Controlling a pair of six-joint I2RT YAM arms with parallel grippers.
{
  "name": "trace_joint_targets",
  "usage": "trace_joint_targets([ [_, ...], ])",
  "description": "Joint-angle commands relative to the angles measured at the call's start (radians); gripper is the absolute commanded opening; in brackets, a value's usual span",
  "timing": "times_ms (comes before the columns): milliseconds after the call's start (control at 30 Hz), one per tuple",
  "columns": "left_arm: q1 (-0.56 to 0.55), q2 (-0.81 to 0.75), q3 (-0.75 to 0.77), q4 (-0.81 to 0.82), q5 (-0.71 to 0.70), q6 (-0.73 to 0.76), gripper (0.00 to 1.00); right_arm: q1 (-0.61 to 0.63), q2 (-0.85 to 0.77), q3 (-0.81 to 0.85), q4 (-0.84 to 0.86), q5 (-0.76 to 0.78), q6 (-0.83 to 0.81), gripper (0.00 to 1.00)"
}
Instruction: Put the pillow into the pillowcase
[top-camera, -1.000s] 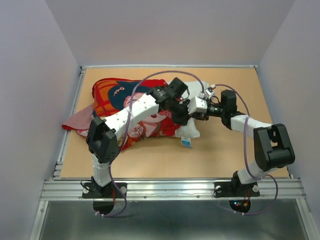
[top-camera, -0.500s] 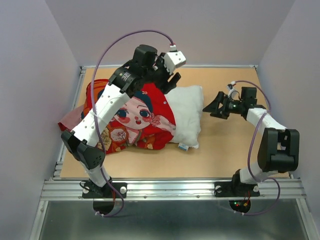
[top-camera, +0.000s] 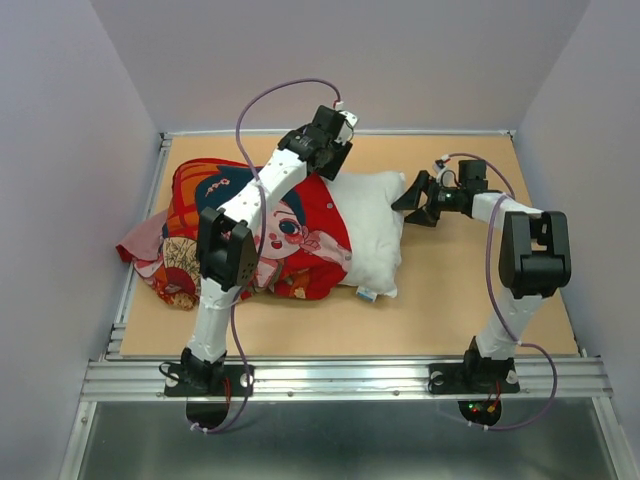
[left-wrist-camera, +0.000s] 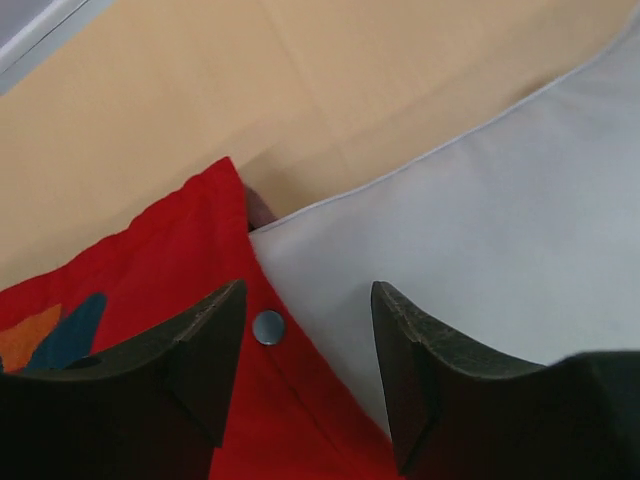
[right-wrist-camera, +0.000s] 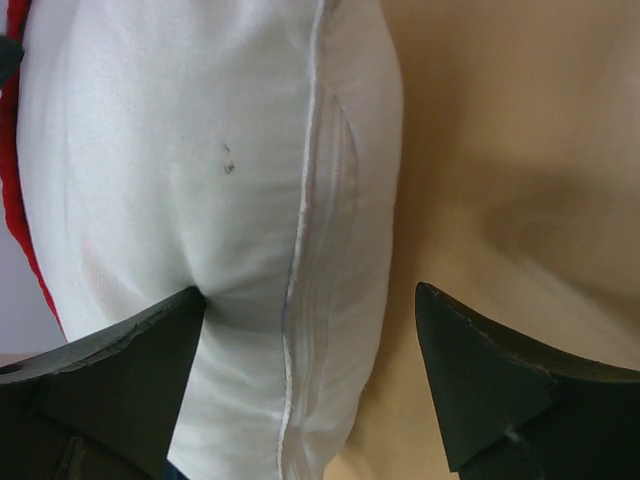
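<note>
pillow (top-camera: 378, 225): plain white, one small dark speck, blue tag (top-camera: 370, 293) at 6 o'clock | pillowcase (top-camera: 305, 240): bright red, cartoon child face, dark blue hair, dull pink flap at 9 o'clock | snap stud (left-wrist-camera: 268, 326): grey-blue | table (top-camera: 450, 300): tan

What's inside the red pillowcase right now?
The white pillow sits partly inside the pillowcase, with its right end sticking out. How far it reaches inside cannot be seen, because the pillowcase covers it.
</note>
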Motion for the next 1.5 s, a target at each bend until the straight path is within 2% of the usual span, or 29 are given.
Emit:
trace_joint_targets([
  [0,0.022,-0.050,0.035,0.019,-0.119,-0.031,0.62,0.072,-0.005,0.057,0.106,-0.040,0.036,0.87],
  [100,0.034,-0.034,0.003,0.004,-0.151,-0.030,0.59,0.091,-0.007,0.047,0.116,-0.046,0.034,0.77],
  [233,0.051,-0.016,-0.023,-0.012,-0.153,-0.028,0.55,0.094,-0.019,0.036,0.114,-0.057,0.019,0.69],
  [367,0.065,0.007,0.004,-0.028,-0.083,-0.027,0.52,0.097,-0.034,0.027,0.114,-0.078,0.008,0.62],
  [433,0.066,0.004,0.027,-0.027,-0.049,-0.027,0.55,0.099,-0.042,0.024,0.112,-0.086,-0.001,0.59],
  [500,0.068,-0.005,0.038,-0.021,0.016,-0.031,0.61,0.104,-0.048,0.018,0.112,-0.089,-0.007,0.56],
  [600,0.068,-0.030,0.026,0.013,0.066,-0.040,0.66,0.110,-0.056,0.010,0.112,-0.092,-0.013,0.41],
  [733,0.068,-0.021,0.015,-0.007,0.034,-0.039,0.66,0.114,-0.074,-0.007,0.114,-0.100,-0.027,0.29],
  [900,0.084,-0.005,-0.051,-0.039,-0.045,-0.031,0.54,0.113,-0.111,-0.039,0.109,-0.101,-0.047,0.17],
  [1067,0.109,-0.007,-0.037,-0.053,-0.082,-0.021,0.42,0.114,-0.134,-0.068,0.106,-0.109,-0.062,0.11],
  [1167,0.109,0.001,0.023,-0.058,0.019,-0.007,0.13,0.117,-0.133,-0.070,0.106,-0.111,-0.068,0.06],
  [1200,0.106,0.002,0.045,-0.061,0.131,-0.008,0.00,0.117,-0.128,-0.067,0.106,-0.112,-0.068,0.04],
  [1233,0.101,0.005,0.085,-0.059,0.199,-0.013,0.00,0.125,-0.125,-0.064,0.108,-0.111,-0.064,0.01],
  [1267,0.092,0.001,0.101,-0.050,0.324,-0.019,0.00,0.128,-0.122,-0.059,0.109,-0.110,-0.058,0.01],
  [1367,0.014,-0.027,0.129,0.026,0.469,-0.033,0.00,0.162,-0.103,-0.027,0.111,-0.098,-0.038,0.00],
  [1400,-0.053,-0.033,0.133,0.078,0.534,-0.043,0.00,0.182,-0.091,-0.003,0.123,-0.095,-0.027,0.01],
  [1467,-0.115,-0.044,0.135,0.134,0.594,-0.068,0.00,0.194,-0.077,0.017,0.151,-0.100,0.037,0.01],
])
